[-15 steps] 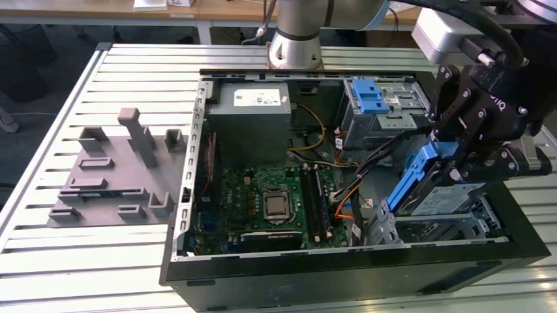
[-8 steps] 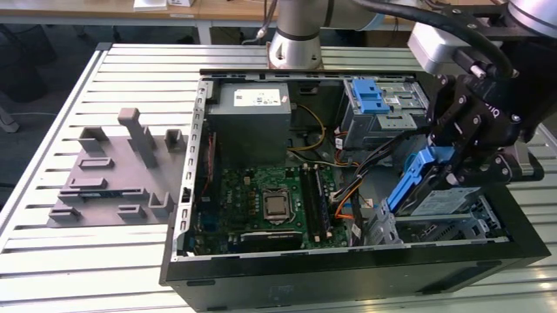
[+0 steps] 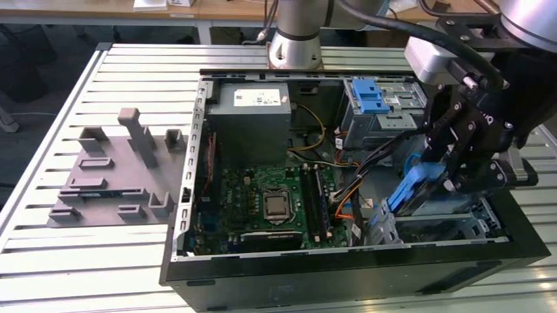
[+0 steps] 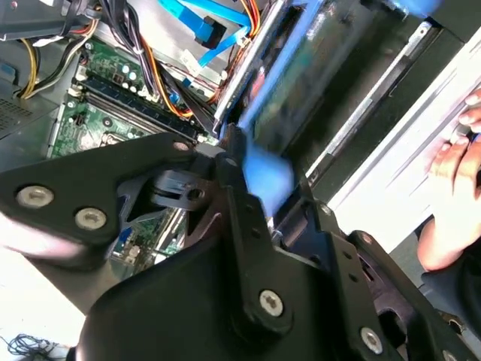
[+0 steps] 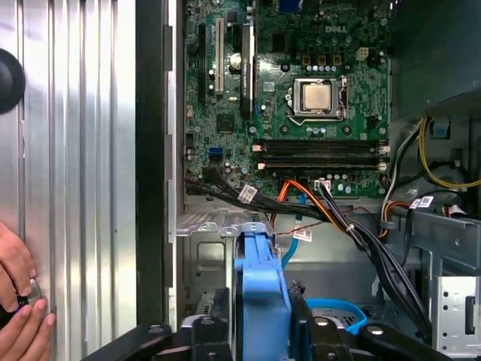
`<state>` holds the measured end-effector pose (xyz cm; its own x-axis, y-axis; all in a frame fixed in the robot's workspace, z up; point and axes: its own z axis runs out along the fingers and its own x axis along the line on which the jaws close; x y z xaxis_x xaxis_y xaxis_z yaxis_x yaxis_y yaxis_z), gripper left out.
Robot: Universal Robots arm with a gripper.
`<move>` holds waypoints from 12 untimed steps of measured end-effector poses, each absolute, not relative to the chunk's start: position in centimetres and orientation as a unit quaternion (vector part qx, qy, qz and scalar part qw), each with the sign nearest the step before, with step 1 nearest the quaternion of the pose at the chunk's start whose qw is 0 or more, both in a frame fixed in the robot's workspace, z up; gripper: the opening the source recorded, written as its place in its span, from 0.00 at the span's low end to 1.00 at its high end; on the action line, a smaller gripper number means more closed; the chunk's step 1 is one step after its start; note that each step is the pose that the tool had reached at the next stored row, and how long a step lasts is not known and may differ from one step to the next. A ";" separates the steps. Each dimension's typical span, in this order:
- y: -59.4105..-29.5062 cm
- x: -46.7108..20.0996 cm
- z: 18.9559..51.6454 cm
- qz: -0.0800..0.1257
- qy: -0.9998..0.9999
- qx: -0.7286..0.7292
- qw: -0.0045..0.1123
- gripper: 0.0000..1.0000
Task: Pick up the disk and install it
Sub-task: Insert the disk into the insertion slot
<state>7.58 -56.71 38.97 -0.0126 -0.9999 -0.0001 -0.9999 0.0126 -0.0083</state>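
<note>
Black gripper (image 3: 445, 175) was part open, letting go of the rectangular silver metal disk (image 3: 409, 192) w/ blue plastic bracket, tilted just over grey metal drive bay (image 3: 474, 228) in open black PC case (image 3: 348, 280).

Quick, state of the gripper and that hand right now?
The gripper: part open, letting go of the blue-bracketed rectangular disk.
The person's hand: at the ribbed metal table; grip cannot be told.

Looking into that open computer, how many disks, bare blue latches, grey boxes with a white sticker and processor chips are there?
Disk in blue bracket: 1
Bare blue latch: 1
Grey box with white sticker: 1
Processor chip: 1
Total: 4
</note>
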 end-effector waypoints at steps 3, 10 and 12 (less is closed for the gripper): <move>-56.7 7.6 38.7 -0.003 0.712 -0.703 0.003 0.44; -56.7 7.6 37.9 -0.003 0.711 -0.703 0.003 0.36; -56.7 7.6 37.6 -0.003 0.711 -0.704 0.003 0.30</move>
